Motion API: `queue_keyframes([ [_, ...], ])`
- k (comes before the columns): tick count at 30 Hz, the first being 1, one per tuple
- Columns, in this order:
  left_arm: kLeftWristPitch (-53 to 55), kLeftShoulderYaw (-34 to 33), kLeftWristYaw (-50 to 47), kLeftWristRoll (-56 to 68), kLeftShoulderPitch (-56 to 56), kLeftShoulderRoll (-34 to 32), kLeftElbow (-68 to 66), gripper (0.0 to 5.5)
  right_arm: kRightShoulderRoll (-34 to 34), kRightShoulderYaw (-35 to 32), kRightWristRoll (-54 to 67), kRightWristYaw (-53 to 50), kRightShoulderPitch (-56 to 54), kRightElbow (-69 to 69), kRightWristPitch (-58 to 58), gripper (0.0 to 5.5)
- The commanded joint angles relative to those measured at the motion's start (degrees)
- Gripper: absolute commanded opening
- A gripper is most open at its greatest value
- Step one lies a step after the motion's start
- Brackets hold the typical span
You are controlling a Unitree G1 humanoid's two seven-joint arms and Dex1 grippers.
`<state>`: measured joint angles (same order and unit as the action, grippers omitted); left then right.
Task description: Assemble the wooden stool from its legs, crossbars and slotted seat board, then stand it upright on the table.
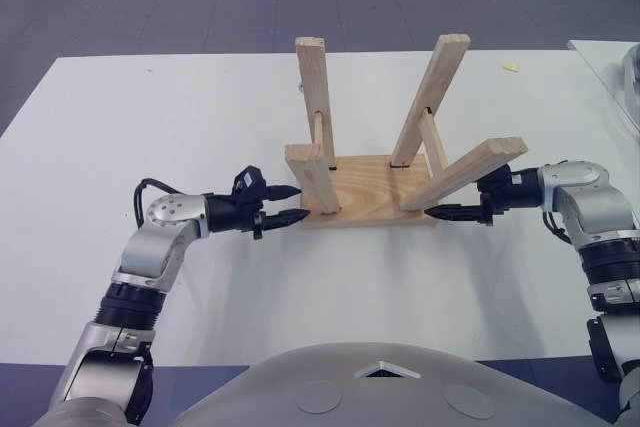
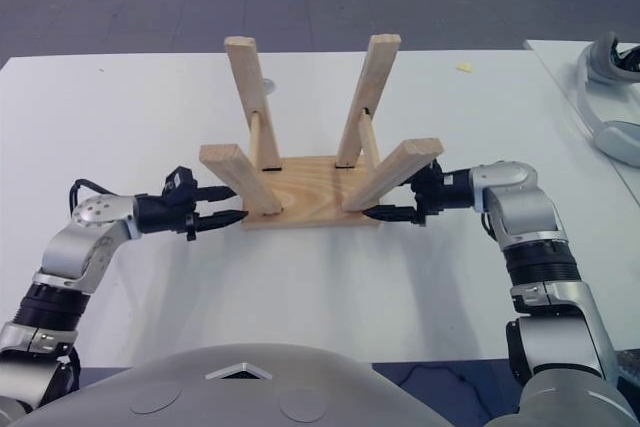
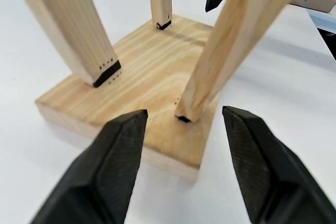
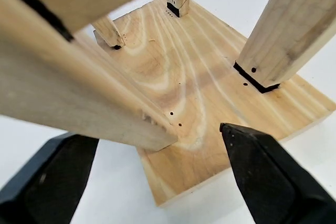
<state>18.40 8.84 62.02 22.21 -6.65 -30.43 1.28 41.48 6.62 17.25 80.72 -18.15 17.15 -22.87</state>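
Pale wood, upside down: the stool's seat board (image 1: 365, 192) lies flat on the white table (image 1: 150, 127) with its four legs pointing up and splaying outward. The left gripper (image 1: 300, 202) sits just beside the board's near-left corner, by the near-left leg (image 1: 312, 177), its fingers parted and gripping nothing (the corner shows between them from the wrist). The right gripper (image 1: 436, 209) is at the near-right corner, below the tilted near-right leg (image 1: 468, 171), spread wide and empty.

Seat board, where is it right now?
In the head views the seat board lies flat on the table, legs up, between the left hand on its left and the right hand on its right.
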Motion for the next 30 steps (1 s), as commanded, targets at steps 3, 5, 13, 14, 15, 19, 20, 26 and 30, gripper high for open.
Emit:
queue_keyframes([
  [3, 0.4, 3.1, 0.0, -1.2, -3.1, 2.8, -1.9, 2.39, -3.1, -1.1, 1.6, -2.7, -2.7, 1.3, -1.4, 3.53],
  [5, 0.6, 3.0, -0.5, -1.1, -3.2, 3.3, -2.4, 2.02, -3.6, -1.5, 1.8, -3.3, -3.1, 1.7, -1.8, 3.13],
  [13, -1.5, 1.1, -1.3, -1.5, -4.9, 3.4, -6.0, 1.38, -5.0, -2.7, 3.7, -4.3, -3.0, 0.5, -4.0, 1.91],
  [14, -1.7, 0.9, -1.2, -1.5, -5.2, 3.4, -6.3, 1.38, -5.2, -2.7, 4.1, -4.4, -3.0, 0.0, -4.4, 1.87],
  [15, -1.7, 0.8, -1.2, -1.4, -5.5, 3.4, -6.2, 1.38, -5.4, -2.7, 4.6, -4.6, -2.9, -0.8, -5.1, 1.84],
  [19, 3.6, -1.1, -1.0, 2.9, -8.7, 3.7, -2.2, 1.37, -6.7, -4.8, 8.7, -6.3, -4.6, -4.8, -11.8, 1.73],
  [20, 7.2, -2.3, -1.1, 5.3, -11.1, 3.6, -0.5, 1.37, -7.3, -6.3, 10.8, -7.7, -6.5, -6.1, -15.2, 1.68],
  [26, 30.3, -7.8, 1.4, 18.4, -32.3, 1.8, -2.4, 1.27, -10.0, -13.1, 19.9, -15.1, -22.6, -5.6, -31.3, 1.46],
  [30, 43.0, -7.8, 1.4, 22.2, -37.8, 2.7, -5.9, 1.23, -10.7, -13.9, 22.4, -17.9, -27.5, -4.6, -41.4, 1.46],
])
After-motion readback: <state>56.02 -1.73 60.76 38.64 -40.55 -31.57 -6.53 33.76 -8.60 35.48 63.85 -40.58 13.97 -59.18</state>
